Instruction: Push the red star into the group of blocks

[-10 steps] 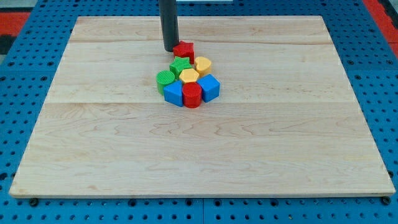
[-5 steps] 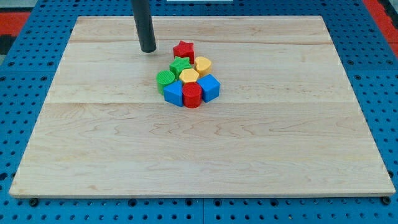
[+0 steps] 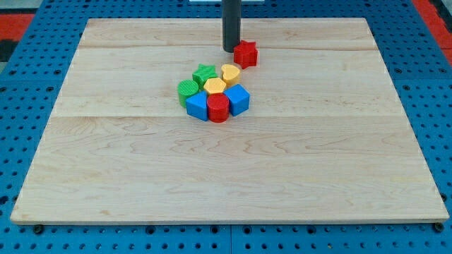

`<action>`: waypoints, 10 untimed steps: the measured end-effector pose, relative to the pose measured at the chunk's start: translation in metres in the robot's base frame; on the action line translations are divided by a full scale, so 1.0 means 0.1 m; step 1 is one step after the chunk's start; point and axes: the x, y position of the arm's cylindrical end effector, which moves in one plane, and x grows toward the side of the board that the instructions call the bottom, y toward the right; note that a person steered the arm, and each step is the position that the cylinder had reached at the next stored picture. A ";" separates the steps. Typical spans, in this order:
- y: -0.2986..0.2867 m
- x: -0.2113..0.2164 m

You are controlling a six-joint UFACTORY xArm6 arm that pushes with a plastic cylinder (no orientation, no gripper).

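The red star (image 3: 246, 53) lies on the wooden board (image 3: 226, 176) near the view's top, up and to the right of the cluster and apart from it. My tip (image 3: 232, 49) stands just to the star's left, touching or nearly touching it. The cluster holds a green star (image 3: 205, 74), a yellow heart (image 3: 230, 73), a yellow hexagon (image 3: 215, 87), a green cylinder (image 3: 187, 89), two blue blocks (image 3: 197, 105) (image 3: 238, 99) and a red cylinder (image 3: 218, 109), all pressed together.
The board rests on a blue pegboard (image 3: 28, 141). Red patches show at the top corners of the view (image 3: 21, 14).
The red star has moved to the right, away from the cluster. My tip went from the star's left a short way further left, then back to the star's left at its new spot.
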 end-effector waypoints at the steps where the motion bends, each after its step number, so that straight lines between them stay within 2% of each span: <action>1: 0.32 -0.03; 2: 0.51 -0.03; 7: 0.59 0.20; 10: 0.60 0.61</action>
